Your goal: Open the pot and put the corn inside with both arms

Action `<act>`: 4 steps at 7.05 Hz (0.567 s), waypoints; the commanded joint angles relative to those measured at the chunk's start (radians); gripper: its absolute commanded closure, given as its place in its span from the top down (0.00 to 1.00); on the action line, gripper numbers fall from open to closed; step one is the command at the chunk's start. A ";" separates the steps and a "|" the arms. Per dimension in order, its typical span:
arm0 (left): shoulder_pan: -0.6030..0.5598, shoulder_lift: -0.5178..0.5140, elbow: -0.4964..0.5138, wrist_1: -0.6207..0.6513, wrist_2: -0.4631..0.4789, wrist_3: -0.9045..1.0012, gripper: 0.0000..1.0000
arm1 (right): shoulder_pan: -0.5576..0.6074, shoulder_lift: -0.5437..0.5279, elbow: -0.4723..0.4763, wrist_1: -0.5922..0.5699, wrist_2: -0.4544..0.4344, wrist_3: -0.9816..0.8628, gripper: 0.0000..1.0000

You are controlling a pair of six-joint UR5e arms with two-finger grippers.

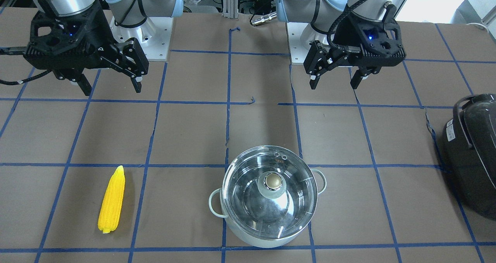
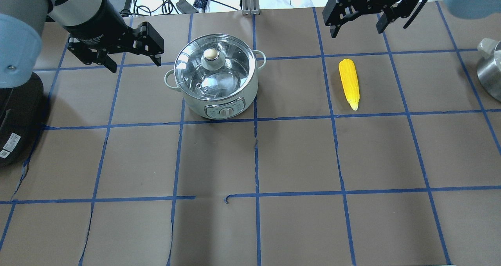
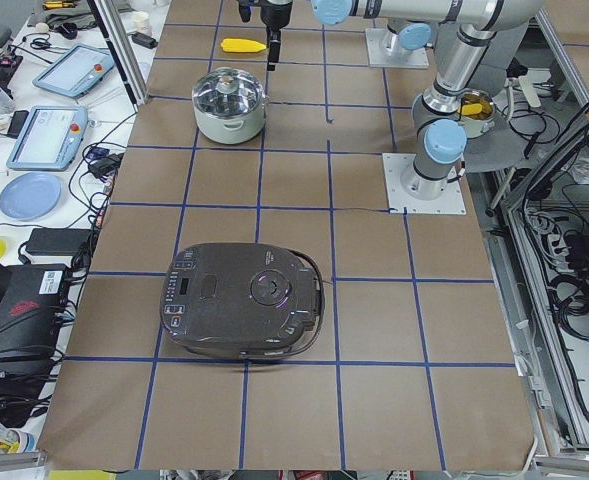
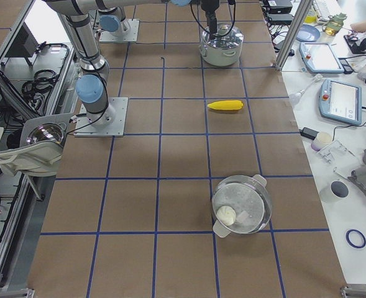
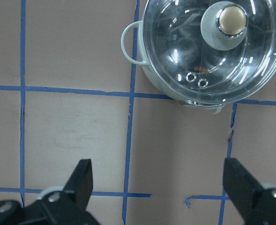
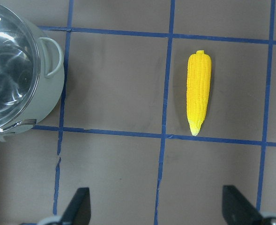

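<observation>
Both gape empty: lidded pot ahead of my left tool; corn ahead of my right tool, tip toward it.

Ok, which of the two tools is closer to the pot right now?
The left tool, open and raised near the pot. The right tool, also open, hangs farther off, nearer the corn.

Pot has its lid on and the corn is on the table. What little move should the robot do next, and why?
Probably the left gripper should move over the knob of the lid and lower onto it. The lid covers the pot, so the corn cannot go in yet, and that gripper hangs open and empty beside the pot.
</observation>
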 commanded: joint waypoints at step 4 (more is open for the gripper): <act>0.000 0.002 0.000 0.002 -0.004 -0.001 1.00 | 0.000 -0.002 0.002 -0.001 -0.002 0.000 1.00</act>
